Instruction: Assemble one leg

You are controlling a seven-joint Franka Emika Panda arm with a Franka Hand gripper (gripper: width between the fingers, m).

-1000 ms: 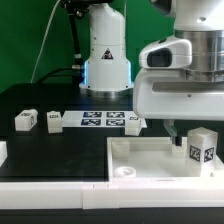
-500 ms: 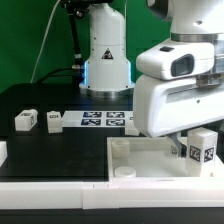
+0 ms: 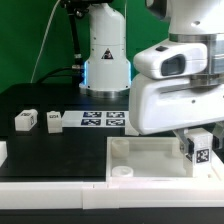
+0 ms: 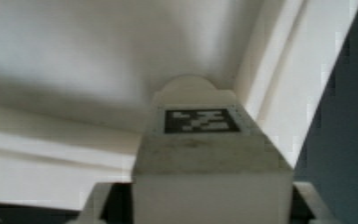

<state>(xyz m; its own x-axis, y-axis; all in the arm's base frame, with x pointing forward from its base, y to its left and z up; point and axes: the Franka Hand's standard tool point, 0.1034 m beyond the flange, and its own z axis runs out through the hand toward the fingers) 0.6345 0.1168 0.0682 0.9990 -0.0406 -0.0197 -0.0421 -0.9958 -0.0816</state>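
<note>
- One leg [image 3: 199, 148] stands upright over the near corner of the tabletop [image 3: 150, 160] at the exterior view's right, its black-and-white tag facing the camera.
- The gripper [image 3: 197, 133] comes down on that leg from above; the leg's top shows just below its white body in the exterior view.
- In the wrist view the same leg [image 4: 204, 150] fills the middle of the picture, its tag plainly legible, with a dark finger [image 4: 105, 200] against one side of it and a second one just showing at the other side; the pincer is closed on the leg and holds it.
- Whether the leg's foot touches the tabletop's floor cannot be told; its lower end lies behind the tabletop's raised rim.
- Two more legs [image 3: 26, 120] [image 3: 54, 120] lie side by side on the black table [image 3: 60, 145] at the exterior view's left, well apart from the arm.
- The marker board [image 3: 103, 120] lies flat just beside them, between those legs and the arm.
- A round boss [image 3: 122, 171] rises from the tabletop's other near corner.
</note>
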